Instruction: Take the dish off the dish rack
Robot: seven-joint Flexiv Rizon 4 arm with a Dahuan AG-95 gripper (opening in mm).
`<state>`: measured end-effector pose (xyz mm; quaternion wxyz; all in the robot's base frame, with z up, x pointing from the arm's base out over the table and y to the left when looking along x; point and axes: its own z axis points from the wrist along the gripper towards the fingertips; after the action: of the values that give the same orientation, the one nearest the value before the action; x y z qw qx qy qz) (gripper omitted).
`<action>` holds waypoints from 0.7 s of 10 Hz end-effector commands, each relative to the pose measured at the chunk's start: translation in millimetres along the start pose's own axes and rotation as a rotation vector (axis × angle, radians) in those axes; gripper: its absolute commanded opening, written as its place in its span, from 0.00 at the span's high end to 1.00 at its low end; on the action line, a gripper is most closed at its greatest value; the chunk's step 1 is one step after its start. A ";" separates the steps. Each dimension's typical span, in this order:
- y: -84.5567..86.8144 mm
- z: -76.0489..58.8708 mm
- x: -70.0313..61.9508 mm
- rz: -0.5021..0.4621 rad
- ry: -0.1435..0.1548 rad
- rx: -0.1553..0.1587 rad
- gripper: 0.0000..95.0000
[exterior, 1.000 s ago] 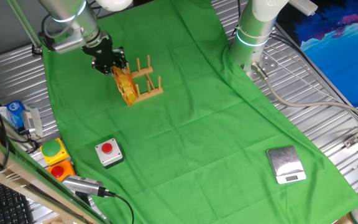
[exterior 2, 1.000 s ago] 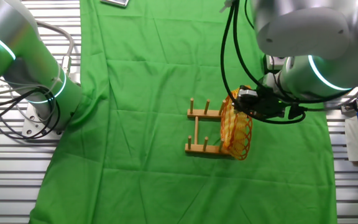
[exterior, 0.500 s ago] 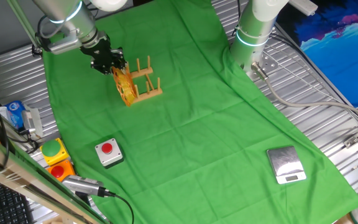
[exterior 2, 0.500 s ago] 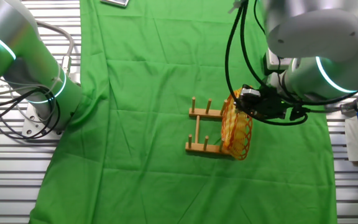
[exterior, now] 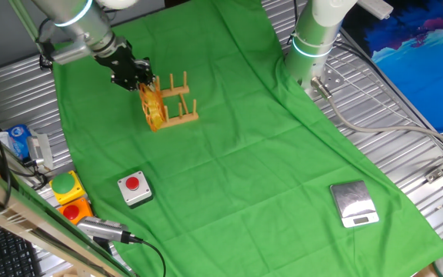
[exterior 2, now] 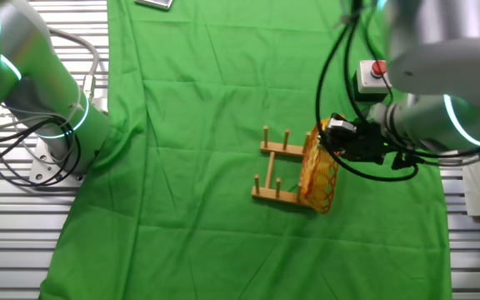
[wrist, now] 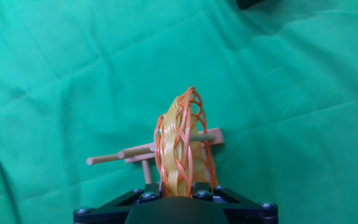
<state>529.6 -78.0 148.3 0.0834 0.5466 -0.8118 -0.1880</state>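
The dish (exterior: 153, 108) is a yellow and orange woven wicker plate that stands on edge at one end of the dish rack (exterior: 179, 103), a small wooden rack with upright pegs on the green cloth. My gripper (exterior: 135, 75) is shut on the dish's upper rim. In the other fixed view the dish (exterior 2: 317, 171) stands between the gripper (exterior 2: 333, 140) and the rack (exterior 2: 276, 172), and the rack sits skewed. In the hand view the dish (wrist: 182, 149) stands edge-on between the jaws of the gripper (wrist: 180, 190), with the rack's pegs (wrist: 126, 154) behind it.
A grey box with a red button (exterior: 134, 189) sits on the cloth near the front left. A small silver scale (exterior: 354, 204) lies at the right. A second robot arm's base (exterior: 311, 46) stands at the back. Yellow and orange buttons (exterior: 68, 195) sit off the cloth's left edge.
My gripper has turned the dish a little, and the rack has shifted and turned slightly with it. The dish still leans in the rack's pegs.
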 end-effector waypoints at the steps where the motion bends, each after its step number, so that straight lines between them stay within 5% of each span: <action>1: 2.6 0.6 0.4 0.002 -0.013 -0.005 1.00; 7: 2.7 0.6 0.3 0.008 -0.068 -0.064 1.00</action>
<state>529.5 -77.9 148.7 0.0749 0.5336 -0.8085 -0.2366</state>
